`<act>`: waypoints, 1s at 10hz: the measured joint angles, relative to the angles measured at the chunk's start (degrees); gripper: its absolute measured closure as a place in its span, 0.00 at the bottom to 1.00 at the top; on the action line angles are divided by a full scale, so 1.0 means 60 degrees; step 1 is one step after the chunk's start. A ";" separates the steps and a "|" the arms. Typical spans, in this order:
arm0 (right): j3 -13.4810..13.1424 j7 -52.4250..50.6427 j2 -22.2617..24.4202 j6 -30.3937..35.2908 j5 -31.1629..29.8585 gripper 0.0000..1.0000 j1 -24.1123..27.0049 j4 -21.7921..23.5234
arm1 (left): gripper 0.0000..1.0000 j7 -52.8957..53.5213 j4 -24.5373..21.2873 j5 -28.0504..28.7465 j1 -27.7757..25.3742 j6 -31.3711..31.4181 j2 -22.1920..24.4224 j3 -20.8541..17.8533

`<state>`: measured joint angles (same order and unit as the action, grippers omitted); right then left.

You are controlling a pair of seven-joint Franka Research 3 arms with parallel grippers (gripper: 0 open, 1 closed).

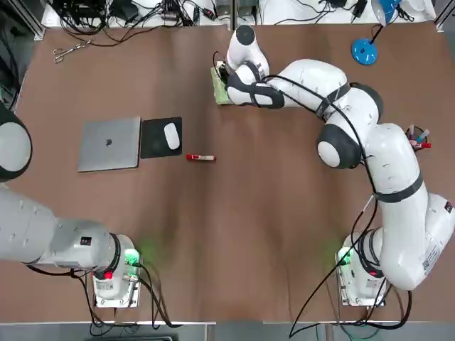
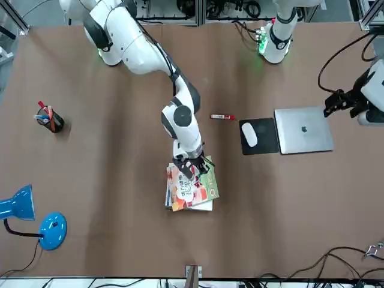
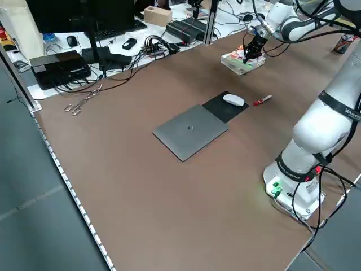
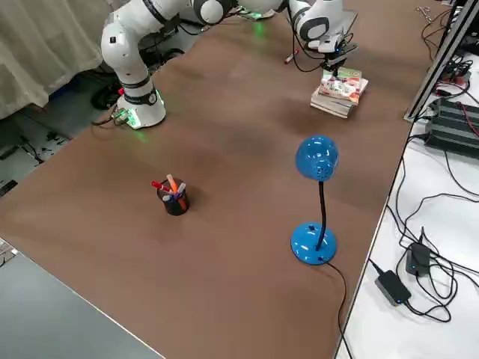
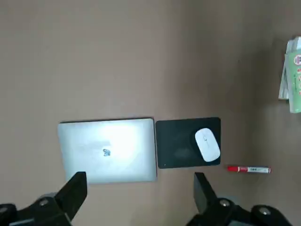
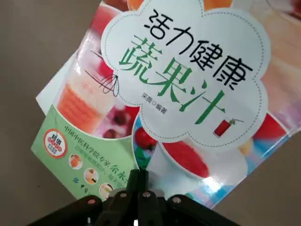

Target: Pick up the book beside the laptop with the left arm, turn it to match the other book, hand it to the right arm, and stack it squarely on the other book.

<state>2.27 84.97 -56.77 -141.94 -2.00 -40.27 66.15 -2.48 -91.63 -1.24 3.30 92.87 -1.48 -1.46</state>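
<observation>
At frame centre, the colourful green-and-orange illustrated book lies askew on the white-covered book; right gripper shut over its cover (squaring remains).

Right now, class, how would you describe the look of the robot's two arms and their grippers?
Both the left arm and right arm are glossy white, rounded segments with grey joint caps, black cables, and green-lit bases. The left gripper and right gripper are black.

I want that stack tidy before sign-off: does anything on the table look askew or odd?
Yes. The colourful book lies twisted on the white book, corners overhanging, not square. The right gripper, fingers shut, is over its cover. The laptop looks normal.
</observation>
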 joint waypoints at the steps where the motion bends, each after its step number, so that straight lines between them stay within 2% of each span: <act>1: 0.0000 0.0056 -0.0017 -0.0092 0.0039 1.00 0.0033 -0.0001 | 0.00 -0.0119 0.0176 0.0000 -0.0002 0.0009 -0.0091 0.0008; 6: -0.0007 0.0242 -0.0078 -0.0419 0.0473 1.00 0.0180 -0.0014 | 0.00 -0.0151 0.1096 0.0000 0.0030 0.0005 -0.0663 0.0009; 10: -0.0007 0.0322 -0.0105 -0.0576 0.0600 1.00 0.0285 -0.0014 | 0.00 -0.0151 0.1211 0.0000 0.0009 -0.0404 -0.0775 0.0008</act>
<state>2.23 86.91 -57.39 -145.40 1.60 -38.56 66.07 -3.39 -84.36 -1.24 3.35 90.45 -6.13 -1.41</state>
